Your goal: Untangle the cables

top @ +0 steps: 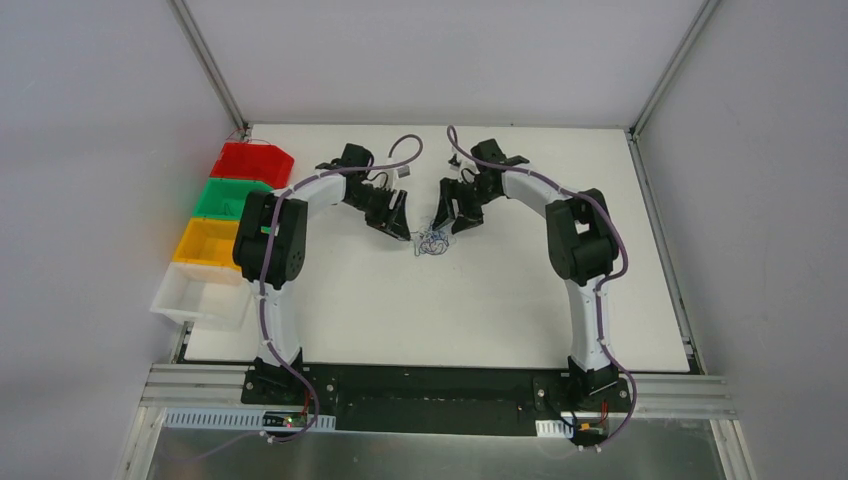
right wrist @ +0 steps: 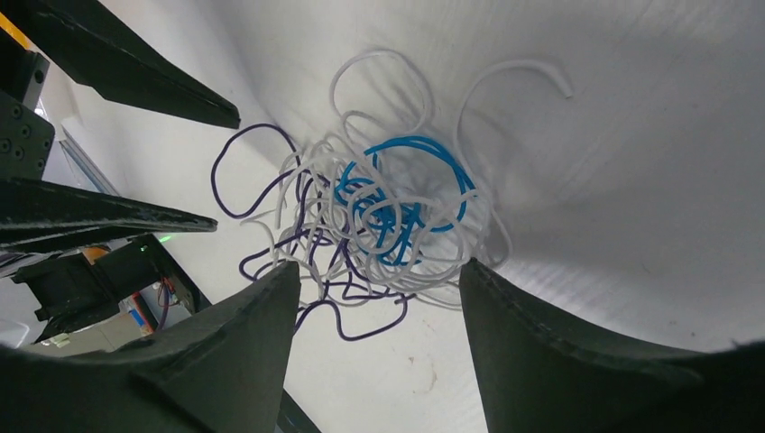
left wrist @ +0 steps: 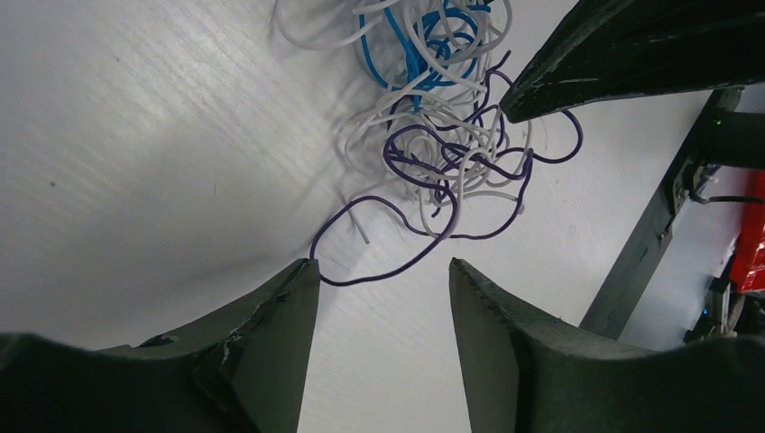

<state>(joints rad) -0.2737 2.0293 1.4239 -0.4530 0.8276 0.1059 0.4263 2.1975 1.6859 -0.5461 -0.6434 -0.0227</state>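
In the top view, the tangle of thin white, blue and purple cables (top: 432, 243) is seen lying near the middle of the white surface (top: 330, 320), about midway between its left and right edges. The left tool (top: 398, 228) is set just beside it on one side and the right tool (top: 448, 222) just beside it on the other. No strand is seen laid apart from the heap. In the left wrist view, the left tool (left wrist: 383, 271) is shown spread, with nothing pinched. A purple loop (left wrist: 338, 284) at the edge of the cables (left wrist: 433, 135) lies close to its fingertips, and one dark finger (left wrist: 631, 54) of the right tool is seen over the far side of the knot. In the right wrist view, the right tool (right wrist: 379, 271) is likewise shown spread and empty, while the cables (right wrist: 388, 207) are bunched just beyond its tips, white strands looped through blue and purple ones. From this it is judged that nothing has been untangled yet: no cable has been drawn free, and the whole separation is left to be done.
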